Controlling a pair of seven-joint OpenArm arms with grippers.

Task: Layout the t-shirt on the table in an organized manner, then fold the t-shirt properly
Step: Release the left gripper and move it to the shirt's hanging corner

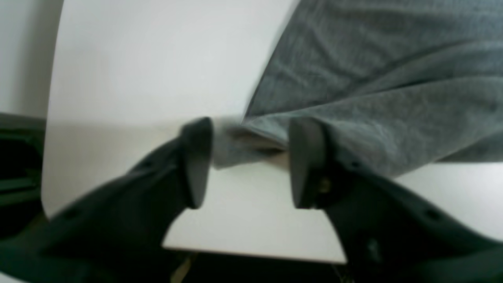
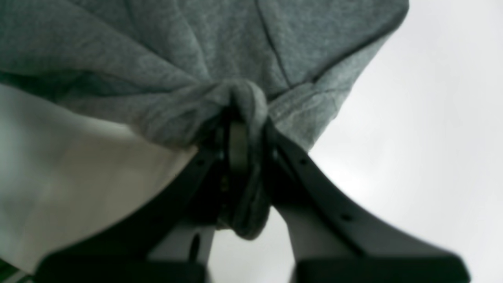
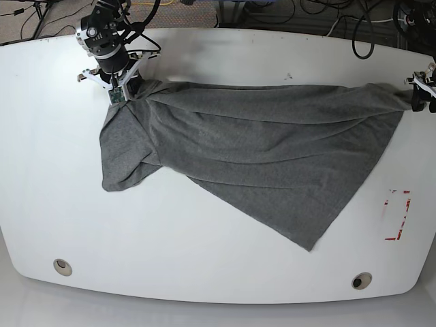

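We note the heather-grey short-sleeved cotton t-shirt (image 3: 259,150) stretched across the far half of the glossy white worktop (image 3: 170,225), pulled into a long band between the two arms, with a loose triangular flap hanging toward the near edge and a bunched sleeve portion lying at the base view's left. The right pincer (image 2: 239,129) is clamped tight on a gathered knot of fabric, cloth wrapping over and around its closed jaws. The left pincer (image 1: 247,161) stands with jaws parted; a corner of hem lies between the pads, but we cannot say it is gripped, and it looks released or nearly so. Our reading of the material: light, thin knit, fully limp, no stiffness to hold any shape once let go. It drapes, wrinkles into diagonal folds under tension, and will slump where dropped. Not fragile, not slippery against rubbery pads, though it likely slides easily over the glossy worktop, so dragging should flatten it. Best holds, we judge, are at seamed edges, such as hem corners, shoulder seams and sleeve cuffs, where doubled fabric gives bite; pinching mid-panel only lifts a tent. The red-and-white tape mark (image 3: 398,214) lies clear of the cloth.
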